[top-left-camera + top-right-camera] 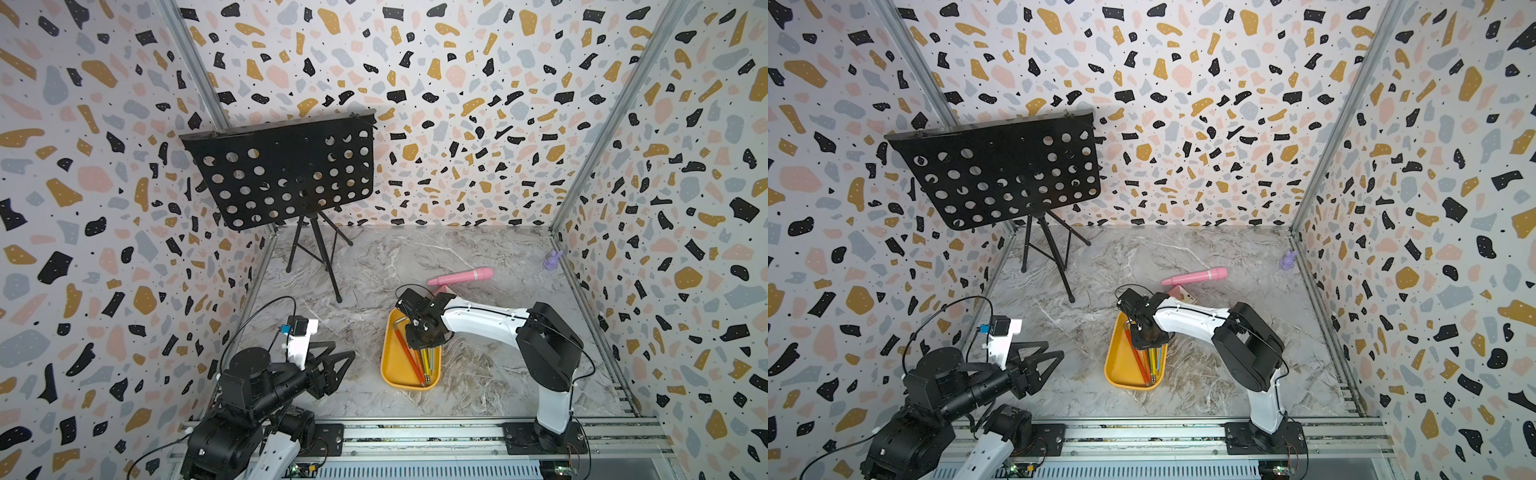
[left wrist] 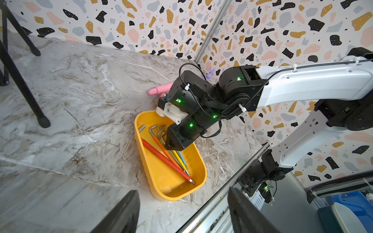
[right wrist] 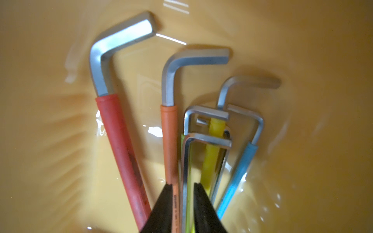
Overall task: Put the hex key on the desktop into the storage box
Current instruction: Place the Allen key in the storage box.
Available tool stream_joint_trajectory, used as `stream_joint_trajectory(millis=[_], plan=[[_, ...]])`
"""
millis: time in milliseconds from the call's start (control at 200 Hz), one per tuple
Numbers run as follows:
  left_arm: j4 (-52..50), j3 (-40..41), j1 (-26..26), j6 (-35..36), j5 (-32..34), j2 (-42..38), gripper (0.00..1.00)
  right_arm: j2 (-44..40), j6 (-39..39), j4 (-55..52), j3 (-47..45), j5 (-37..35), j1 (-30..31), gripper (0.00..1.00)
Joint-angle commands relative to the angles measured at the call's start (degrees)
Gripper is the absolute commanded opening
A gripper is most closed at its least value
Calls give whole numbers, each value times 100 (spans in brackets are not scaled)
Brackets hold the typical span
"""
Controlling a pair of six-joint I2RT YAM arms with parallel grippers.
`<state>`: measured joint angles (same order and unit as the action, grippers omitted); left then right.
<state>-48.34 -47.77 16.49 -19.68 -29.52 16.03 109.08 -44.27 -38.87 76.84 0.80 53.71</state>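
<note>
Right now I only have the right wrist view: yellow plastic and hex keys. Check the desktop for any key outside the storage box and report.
Observer: In both top views I see no loose key on the desktop; the hex keys all lie inside the storage box.
Operator: Name what sits near the box.
Observer: A pink cylinder lies on the desktop beyond the box's far end, with a small pink-and-cream box right beside it.
Operator: Give me the left hand's position.
Observer: The left hand is well apart from the box, on its left, fingers apart and empty.
</note>
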Motion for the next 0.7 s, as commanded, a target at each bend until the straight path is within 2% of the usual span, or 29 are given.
stream_joint_trajectory(millis=[0,200,290,430,461,486,496,691], plan=[[294,32,-42,70,-38,13,73,-185,65,-63,-58,-99,-22,33],[292,37,-49,62,-35,32,73,-844,197,-321,36,-444,-21,41],[295,36,-55,54,-27,40,73,-1381,301,-433,59,-751,-21,48],[288,38,-51,53,-2,74,74,-2488,653,-554,-74,-1658,-48,73],[289,37,-54,52,7,82,74,-2758,732,-591,-145,-1889,-87,82],[291,39,-55,57,27,91,74,-2995,808,-608,-257,-2063,-129,97],[292,39,-51,51,26,101,74,-3091,835,-611,-310,-2116,-152,99],[292,41,-57,-17,233,154,76,-4974,1202,-652,-1600,-3129,-934,100]])
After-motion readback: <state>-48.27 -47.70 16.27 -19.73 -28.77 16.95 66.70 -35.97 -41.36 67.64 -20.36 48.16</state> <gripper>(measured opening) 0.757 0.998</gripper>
